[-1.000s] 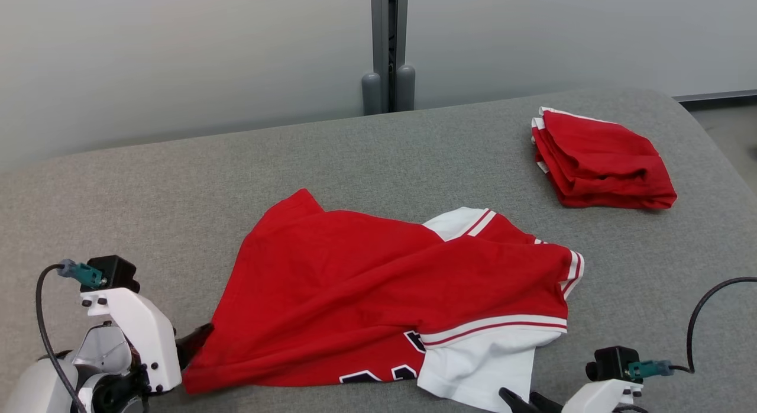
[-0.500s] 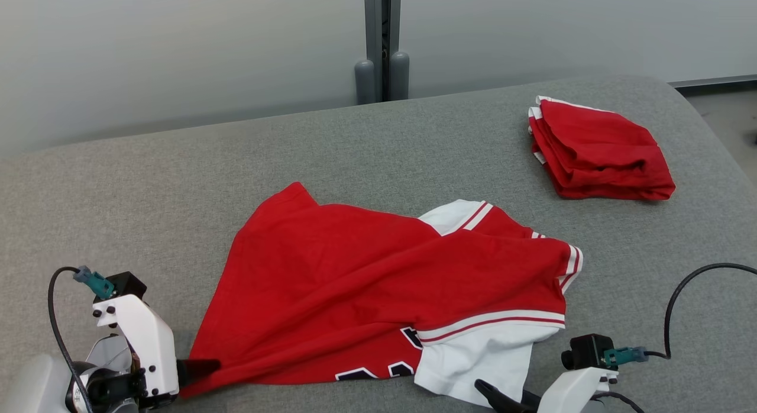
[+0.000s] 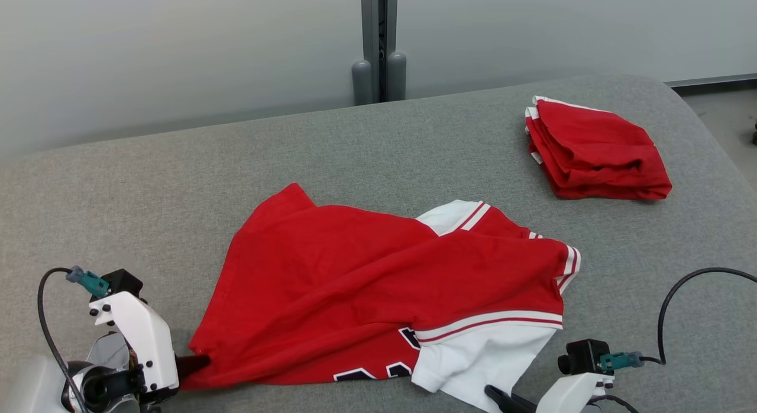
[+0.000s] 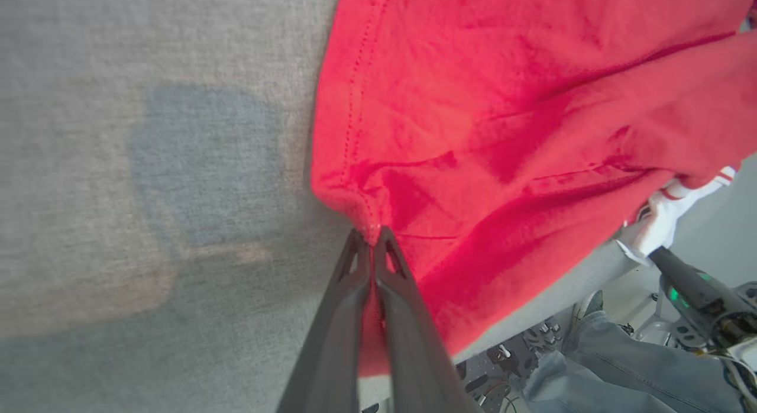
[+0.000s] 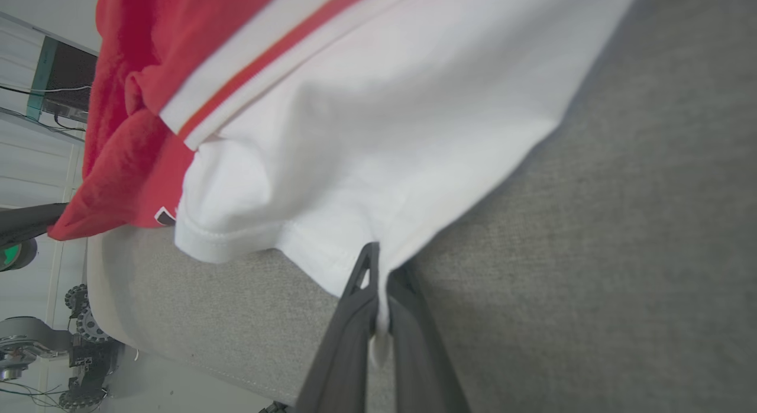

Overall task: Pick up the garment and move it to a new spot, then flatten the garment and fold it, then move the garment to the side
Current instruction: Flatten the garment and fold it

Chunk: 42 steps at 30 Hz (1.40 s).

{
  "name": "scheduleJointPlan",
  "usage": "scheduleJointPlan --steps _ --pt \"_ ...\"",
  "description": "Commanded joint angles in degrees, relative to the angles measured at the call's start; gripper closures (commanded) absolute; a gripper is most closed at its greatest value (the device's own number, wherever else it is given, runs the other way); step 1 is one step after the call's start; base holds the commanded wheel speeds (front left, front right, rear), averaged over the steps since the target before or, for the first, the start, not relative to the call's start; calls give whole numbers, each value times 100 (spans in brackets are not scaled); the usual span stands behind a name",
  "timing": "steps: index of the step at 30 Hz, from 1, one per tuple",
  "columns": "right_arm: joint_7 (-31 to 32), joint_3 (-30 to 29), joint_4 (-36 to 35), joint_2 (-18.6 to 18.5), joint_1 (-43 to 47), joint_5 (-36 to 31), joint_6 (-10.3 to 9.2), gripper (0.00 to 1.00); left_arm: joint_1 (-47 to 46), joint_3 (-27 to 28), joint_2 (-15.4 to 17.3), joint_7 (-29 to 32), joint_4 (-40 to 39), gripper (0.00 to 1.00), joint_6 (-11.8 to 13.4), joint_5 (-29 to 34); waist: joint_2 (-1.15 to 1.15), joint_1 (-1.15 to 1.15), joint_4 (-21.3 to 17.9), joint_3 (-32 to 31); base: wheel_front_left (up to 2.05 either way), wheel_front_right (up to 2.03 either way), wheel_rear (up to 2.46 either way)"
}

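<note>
The garment (image 3: pixel 378 294), a red jersey with white sleeves and striped trim, lies crumpled across the middle of the grey table (image 3: pixel 148 182). At the lower left, my left gripper (image 3: pixel 198 361) is shut on the garment's red hem corner (image 4: pixel 369 223). My right gripper (image 3: pixel 494 393), at the bottom edge, is shut on the edge of the white sleeve (image 5: pixel 378 135). In the left wrist view the left gripper (image 4: pixel 372 238) has red cloth pinched between its fingers. The right gripper (image 5: pixel 378 265) holds white cloth the same way in the right wrist view.
A second red garment (image 3: pixel 597 151) lies folded at the far right of the table. A grey post (image 3: pixel 378 46) stands behind the table's far edge. A person's leg in jeans (image 4: pixel 603 371) shows below the table's near edge.
Both grippers went from open to shut on the garment's near edge. The head camera tilted, so the whole scene shifted a little.
</note>
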Motion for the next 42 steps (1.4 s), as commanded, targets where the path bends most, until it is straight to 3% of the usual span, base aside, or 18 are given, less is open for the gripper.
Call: scheduleJointPlan --steps 1,9,14,28,33,36,42 --pt "-69 38 22 -85 -30 58 -2 100 -144 36 51 -49 -39 100 -39 -25 0 0 5 -34 0 0 0" --pt "-629 177 -493 -381 8 522 -1 100 -80 180 67 -144 -306 100 -158 -221 0 0 39 -197 0 0 0" --pt "-905 251 -869 -763 118 794 -1 100 51 288 61 -289 -653 100 -217 -329 0 0 39 -255 0 0 0" --pt "-1352 289 -2254 -1721 679 1296 0 100 1254 730 -114 -1027 -2207 100 -385 -751 0 0 -80 -453 0 0 0" --pt "-1713 85 -3006 -2117 948 1446 0 100 2178 1071 -235 -1419 -3171 100 -411 -911 0 0 -85 -455 0 0 0" --pt "-2337 -518 -3714 -2800 1311 1463 0 100 2818 1075 -518 -1675 -4227 100 -395 -1017 0 0 207 -395 0 0 0" --pt "-2273 -551 -3814 -2956 868 1285 0 100 2364 963 -561 -1737 -4193 100 -374 -910 0 0 244 -99 0 0 0"
